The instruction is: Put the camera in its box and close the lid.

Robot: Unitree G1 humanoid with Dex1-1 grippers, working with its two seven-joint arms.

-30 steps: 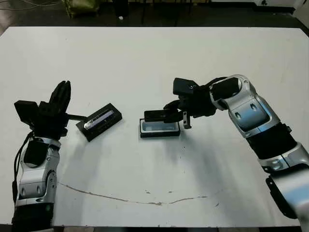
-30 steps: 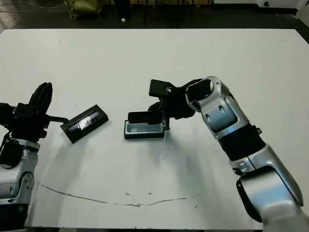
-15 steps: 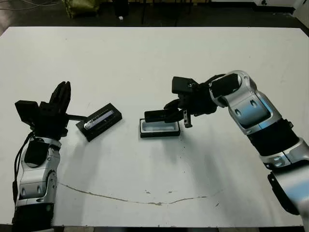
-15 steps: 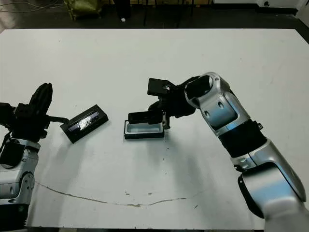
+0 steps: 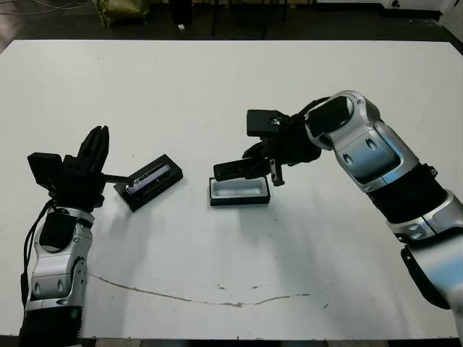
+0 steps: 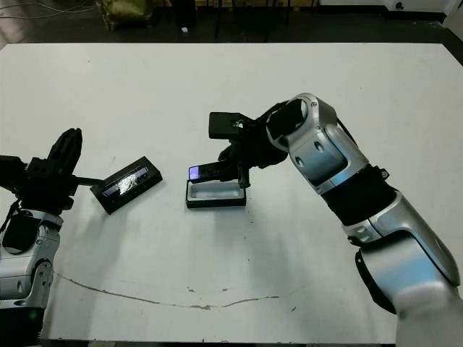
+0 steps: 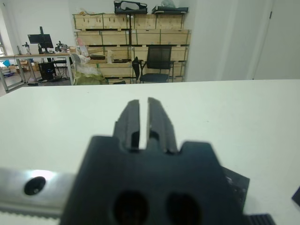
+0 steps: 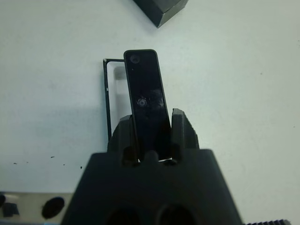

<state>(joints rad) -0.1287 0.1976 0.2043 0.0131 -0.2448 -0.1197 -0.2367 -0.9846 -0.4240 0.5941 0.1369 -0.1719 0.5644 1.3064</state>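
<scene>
The camera, a flat black bar with a bluish-white patch at its far end, hangs just above the box in my right gripper, which is shut on its near end. In the right wrist view the camera juts out between the two fingers, over the box's black wall. The box lies open, its white lining showing. The lid, black with a silvery stripe, rests on the table left of the box. My left gripper stands shut, just left of the lid, holding nothing.
A thin brown crack line runs across the white table near its front edge. Dark floor and clutter lie beyond the far edge. In the left wrist view, shelves and a chair stand beyond the table.
My right gripper has risen a little and shifted left with the camera, uncovering more of the box's white lining. The left arm has sunk slightly. Box and lid have not moved.
</scene>
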